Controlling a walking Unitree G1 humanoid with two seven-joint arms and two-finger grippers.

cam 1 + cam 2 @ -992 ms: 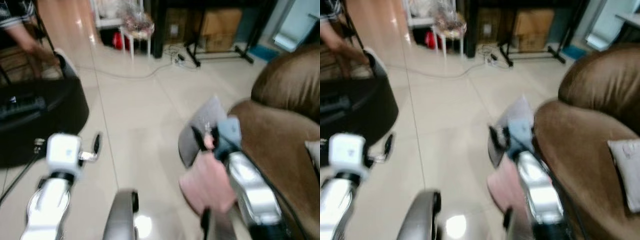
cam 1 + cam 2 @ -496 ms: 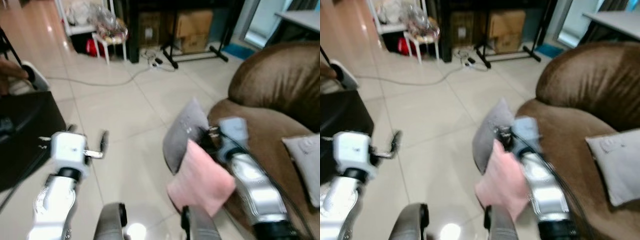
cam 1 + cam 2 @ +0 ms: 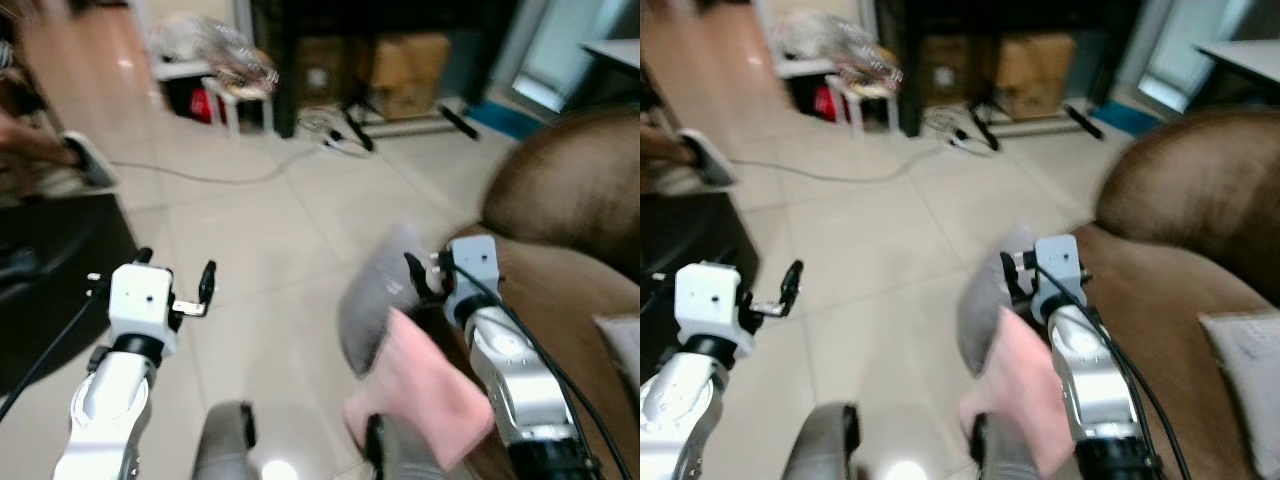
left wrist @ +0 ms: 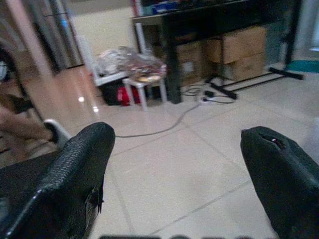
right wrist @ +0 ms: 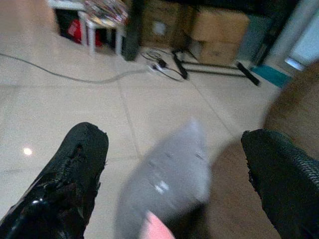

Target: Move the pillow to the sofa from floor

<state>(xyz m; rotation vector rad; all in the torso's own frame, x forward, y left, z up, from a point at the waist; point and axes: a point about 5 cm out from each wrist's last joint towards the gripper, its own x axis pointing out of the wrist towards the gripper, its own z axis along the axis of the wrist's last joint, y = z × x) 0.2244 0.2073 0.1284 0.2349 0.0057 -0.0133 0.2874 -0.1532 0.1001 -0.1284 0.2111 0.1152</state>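
The right gripper [image 5: 169, 174] has its jaws spread wide, the soft grey-and-pink square pillow [image 3: 400, 340] resting beyond and below them — it is not pinched. The pillow sits on the pale tiled floor [image 3: 270, 240], just beside the front edge of the brown upholstered sofa [image 3: 1180, 300], not yet picked up. The left gripper [image 4: 174, 169] hangs idle over the tiles, fingers apart — holding nothing.
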